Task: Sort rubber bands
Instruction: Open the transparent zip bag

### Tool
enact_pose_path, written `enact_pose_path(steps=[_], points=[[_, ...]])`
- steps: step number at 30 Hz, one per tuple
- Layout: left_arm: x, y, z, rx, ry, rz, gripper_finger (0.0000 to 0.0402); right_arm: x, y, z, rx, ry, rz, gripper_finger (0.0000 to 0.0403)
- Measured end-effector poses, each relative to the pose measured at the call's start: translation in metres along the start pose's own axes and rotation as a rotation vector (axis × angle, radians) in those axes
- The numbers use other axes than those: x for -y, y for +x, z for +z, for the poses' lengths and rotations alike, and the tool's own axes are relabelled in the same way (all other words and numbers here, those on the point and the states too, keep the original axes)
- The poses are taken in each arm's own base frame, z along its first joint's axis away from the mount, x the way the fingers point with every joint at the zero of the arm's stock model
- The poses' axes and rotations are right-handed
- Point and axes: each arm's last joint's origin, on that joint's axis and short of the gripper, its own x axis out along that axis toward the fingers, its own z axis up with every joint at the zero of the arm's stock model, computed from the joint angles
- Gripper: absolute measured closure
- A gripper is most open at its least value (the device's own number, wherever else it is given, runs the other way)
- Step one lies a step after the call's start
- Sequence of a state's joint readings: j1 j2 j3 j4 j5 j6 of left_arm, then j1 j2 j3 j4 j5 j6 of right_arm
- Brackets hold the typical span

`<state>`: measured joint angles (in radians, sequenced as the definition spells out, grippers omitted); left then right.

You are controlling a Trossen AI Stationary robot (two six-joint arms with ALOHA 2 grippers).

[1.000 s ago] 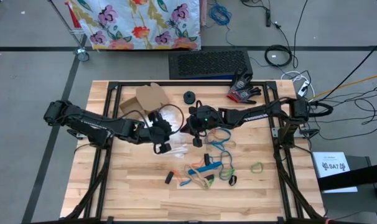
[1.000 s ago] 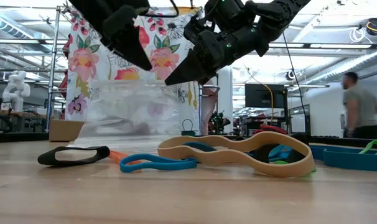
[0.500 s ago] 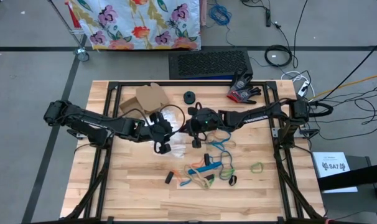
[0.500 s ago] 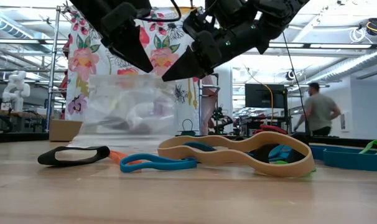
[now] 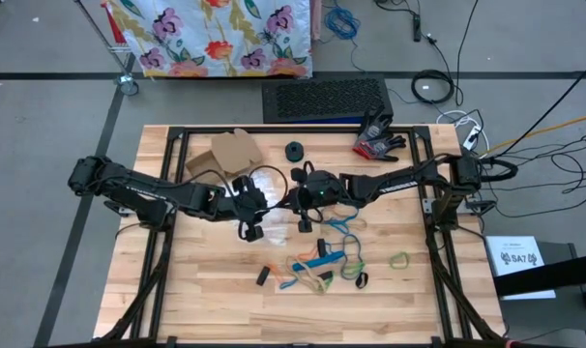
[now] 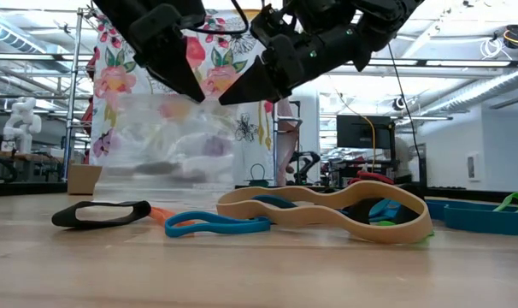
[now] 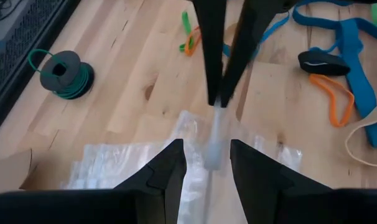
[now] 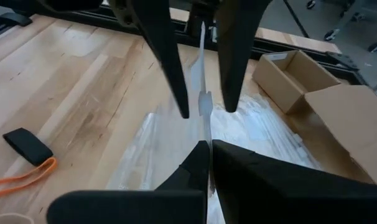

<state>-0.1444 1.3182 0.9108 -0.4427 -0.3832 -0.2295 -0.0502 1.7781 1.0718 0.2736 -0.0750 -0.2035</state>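
Low view shows the right hand (image 6: 220, 100) pinching the clear plastic bag (image 6: 169, 141) upright, left hand (image 6: 203, 96) spread alongside: it should catch the other lip, coloured rubber bands (image 6: 323, 212) waiting below on the wooden surface (image 6: 259, 274).

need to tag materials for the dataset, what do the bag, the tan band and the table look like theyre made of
Clear bag: thin glossy plastic film, see-through and crinkled.
Tan band: probably matte rubber, a flat floppy loop lying in waves.
Table: light wood planks with visible grain and seams, seemingly a smooth finish.
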Motion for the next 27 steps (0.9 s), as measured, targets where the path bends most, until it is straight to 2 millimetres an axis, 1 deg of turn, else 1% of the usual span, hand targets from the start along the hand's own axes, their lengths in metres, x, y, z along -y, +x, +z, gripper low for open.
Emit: enact_pose_path(steps=[5,15,18,23,27], points=[[0.0011,-0.0004,-0.0001,0.001,0.003,-0.004,0.0269,-0.0027,-0.0023,0.0036,0.012,-0.007,0.006,0.0401],[0.0027,-0.0007,0.0015,0.017,-0.001,-0.024,0.0274,-0.0046,-0.0022,0.0034,0.007,-0.008,0.011,0.0401],[0.0032,-0.0007,0.0014,0.014,-0.001,-0.04,0.0296,-0.0048,-0.0022,0.0034,0.007,-0.006,0.011,0.0401],[0.0035,-0.0007,0.0013,0.012,-0.001,-0.049,0.035,-0.0046,-0.0021,0.0033,0.006,-0.005,0.011,0.0401],[0.0035,-0.0007,0.0013,0.012,-0.001,-0.049,0.0372,-0.0046,-0.0021,0.0033,0.006,-0.005,0.009,0.0401]])
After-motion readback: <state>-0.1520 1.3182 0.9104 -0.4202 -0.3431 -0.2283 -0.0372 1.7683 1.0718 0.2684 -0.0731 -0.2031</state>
